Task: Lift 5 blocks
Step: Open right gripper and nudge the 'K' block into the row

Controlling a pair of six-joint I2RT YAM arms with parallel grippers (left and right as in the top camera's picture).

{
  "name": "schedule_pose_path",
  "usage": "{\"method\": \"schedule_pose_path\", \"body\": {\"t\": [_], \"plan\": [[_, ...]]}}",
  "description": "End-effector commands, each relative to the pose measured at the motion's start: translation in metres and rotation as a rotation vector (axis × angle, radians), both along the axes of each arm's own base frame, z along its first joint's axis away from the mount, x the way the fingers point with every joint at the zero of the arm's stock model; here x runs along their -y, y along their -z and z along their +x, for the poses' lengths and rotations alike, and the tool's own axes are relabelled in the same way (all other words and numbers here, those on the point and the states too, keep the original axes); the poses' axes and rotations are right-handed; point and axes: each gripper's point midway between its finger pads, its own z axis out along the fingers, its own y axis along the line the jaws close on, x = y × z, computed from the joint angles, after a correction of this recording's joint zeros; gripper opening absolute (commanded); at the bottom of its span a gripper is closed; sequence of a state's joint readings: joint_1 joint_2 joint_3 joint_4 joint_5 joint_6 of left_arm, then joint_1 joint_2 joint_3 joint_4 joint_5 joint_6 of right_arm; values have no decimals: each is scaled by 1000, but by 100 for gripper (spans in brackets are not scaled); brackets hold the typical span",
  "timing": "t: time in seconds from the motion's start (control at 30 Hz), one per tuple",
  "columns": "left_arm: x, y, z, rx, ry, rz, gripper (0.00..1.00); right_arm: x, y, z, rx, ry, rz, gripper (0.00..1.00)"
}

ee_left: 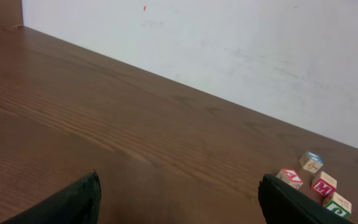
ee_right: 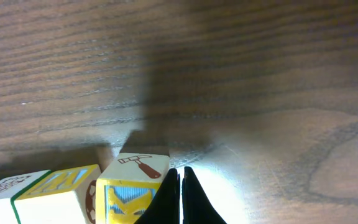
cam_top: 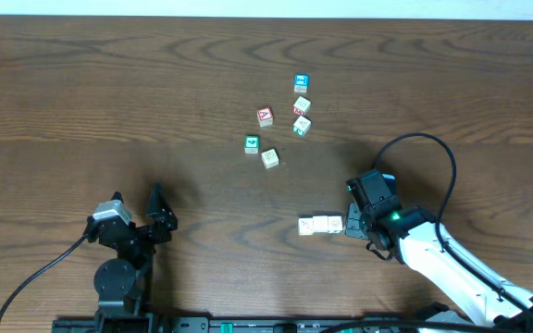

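Three blocks (cam_top: 320, 225) sit rowed lower centre-right, none aloft; right gripper (ee_right: 180, 186) closed, empty, beside them; left gripper (ee_left: 179, 200) wide open; lifting likely unfinished.

This looks like a robotics lab bench rather than a home or a shop. Two robot arms, the black left arm (cam_top: 117, 277) and the white-shelled right arm (cam_top: 452, 268), stand at the near edge of a bare, dark wood-grain table (cam_top: 109, 74). A black rail (cam_top: 248, 324) runs along that edge, and a black cable (cam_top: 424, 136) loops loose over the right arm. A plain, scuffed white wall (ee_left: 229, 50) backs the table, and small wooden alphabet blocks (cam_top: 320, 224) lie scattered on it.
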State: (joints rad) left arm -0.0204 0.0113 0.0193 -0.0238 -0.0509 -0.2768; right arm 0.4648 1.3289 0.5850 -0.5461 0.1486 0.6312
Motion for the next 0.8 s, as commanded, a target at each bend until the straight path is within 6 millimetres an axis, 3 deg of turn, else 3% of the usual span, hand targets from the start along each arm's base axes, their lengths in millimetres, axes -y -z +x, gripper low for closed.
{"method": "schedule_pose_path", "body": {"t": [0.0, 0.53, 0.77], "plan": [[-4, 18, -1, -61, -19, 9, 81, 3, 3, 0, -8, -16, -9, 1], [-4, 18, -1, -61, -19, 9, 81, -5, 3, -1, -14, -66, 23, 1], [-4, 18, -1, -61, -19, 9, 81, 3, -1, 13, 51, -57, -25, 2]]}}
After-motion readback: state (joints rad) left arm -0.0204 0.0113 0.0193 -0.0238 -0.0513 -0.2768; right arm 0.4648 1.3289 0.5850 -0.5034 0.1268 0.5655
